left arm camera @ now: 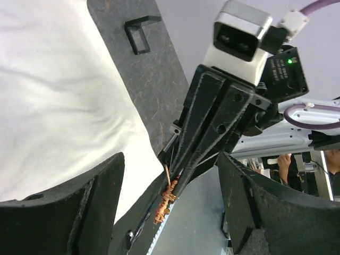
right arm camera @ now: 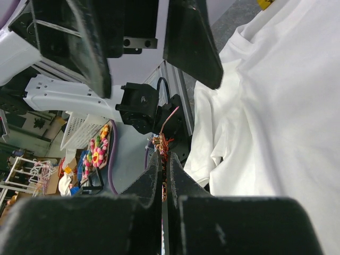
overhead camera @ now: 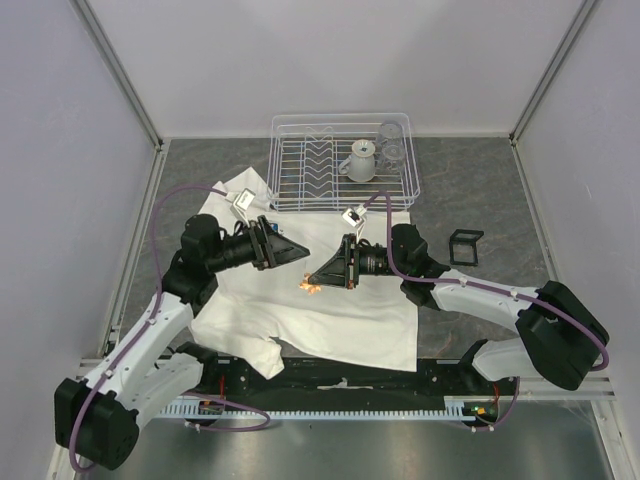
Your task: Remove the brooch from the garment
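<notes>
Brooch [left arm camera: 164, 199] is pinched at the very tip of the right gripper [overhead camera: 316, 281], jaws shut on it, and looks lifted clear of the shirt [overhead camera: 330, 320]. Left gripper [overhead camera: 298, 250] sits just beside, jaws wide, holding nothing. Risk: the grip catches only a sliver of pin, so a bump from the left jaws or a quick swing could drop it onto the cloth or worktop [overhead camera: 480, 180].

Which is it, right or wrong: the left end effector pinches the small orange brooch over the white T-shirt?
Wrong in one respect: the right end effector pinches the brooch over the white T-shirt; the left end effector stands open. The left wrist view shows it.
</notes>
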Action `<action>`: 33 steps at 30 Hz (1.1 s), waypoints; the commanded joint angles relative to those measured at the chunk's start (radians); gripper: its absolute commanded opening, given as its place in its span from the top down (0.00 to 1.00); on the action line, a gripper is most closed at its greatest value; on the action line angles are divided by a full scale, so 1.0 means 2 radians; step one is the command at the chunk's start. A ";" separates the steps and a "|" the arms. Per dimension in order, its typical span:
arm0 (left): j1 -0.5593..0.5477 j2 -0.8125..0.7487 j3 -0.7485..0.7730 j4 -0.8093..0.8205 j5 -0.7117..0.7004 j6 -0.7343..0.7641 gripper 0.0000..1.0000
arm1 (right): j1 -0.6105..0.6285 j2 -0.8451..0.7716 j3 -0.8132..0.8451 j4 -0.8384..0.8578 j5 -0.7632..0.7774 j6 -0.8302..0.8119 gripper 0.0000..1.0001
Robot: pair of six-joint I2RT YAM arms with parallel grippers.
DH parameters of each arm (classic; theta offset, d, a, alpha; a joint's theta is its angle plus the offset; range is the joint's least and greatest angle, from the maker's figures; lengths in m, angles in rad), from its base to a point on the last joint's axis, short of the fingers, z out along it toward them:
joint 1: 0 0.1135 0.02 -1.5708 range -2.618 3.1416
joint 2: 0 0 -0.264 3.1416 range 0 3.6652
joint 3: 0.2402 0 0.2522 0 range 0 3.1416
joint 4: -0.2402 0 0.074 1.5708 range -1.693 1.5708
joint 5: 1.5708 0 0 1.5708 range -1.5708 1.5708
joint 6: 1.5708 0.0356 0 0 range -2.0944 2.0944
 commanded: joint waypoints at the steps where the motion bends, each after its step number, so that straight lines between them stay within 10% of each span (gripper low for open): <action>1: 0.002 0.019 -0.009 0.044 0.037 -0.029 0.23 | 0.001 -0.004 0.002 0.025 0.002 -0.003 1.00; 33: -0.012 -0.023 -0.029 0.143 0.146 -0.097 0.25 | 0.001 0.007 0.007 0.044 0.017 0.018 1.00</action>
